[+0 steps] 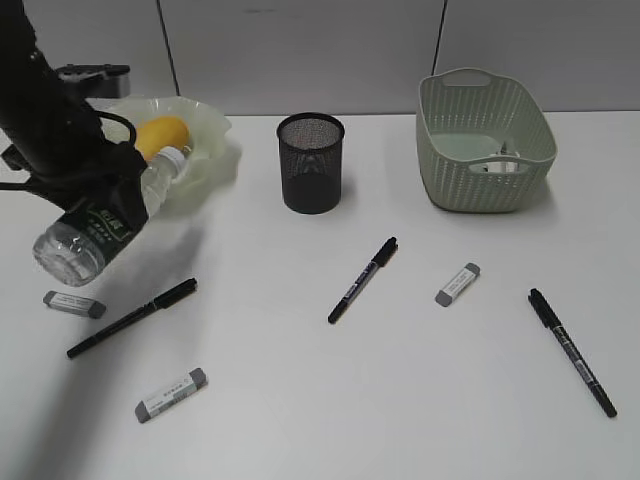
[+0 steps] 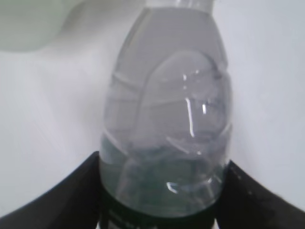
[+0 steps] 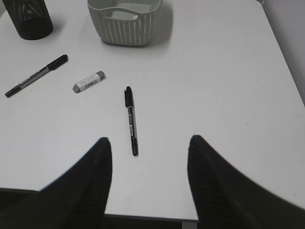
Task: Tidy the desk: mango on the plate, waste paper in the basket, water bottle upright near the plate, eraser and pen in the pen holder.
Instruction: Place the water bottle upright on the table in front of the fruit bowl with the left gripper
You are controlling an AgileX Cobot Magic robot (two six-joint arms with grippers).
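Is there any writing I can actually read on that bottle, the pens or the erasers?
None can be read.
water bottle: pale marks on the dark label, too blurred.
erasers: grey sleeve print like a barcode, too small.
pens: barrel print, too small.

Your left arm comes in from the upper left edge of the exterior view, sloping down and to the right. Your left gripper is clamped across the water bottle at its label, holding it tilted and lifted. Your right gripper hangs above the table with its fingers spread apart and nothing between them.
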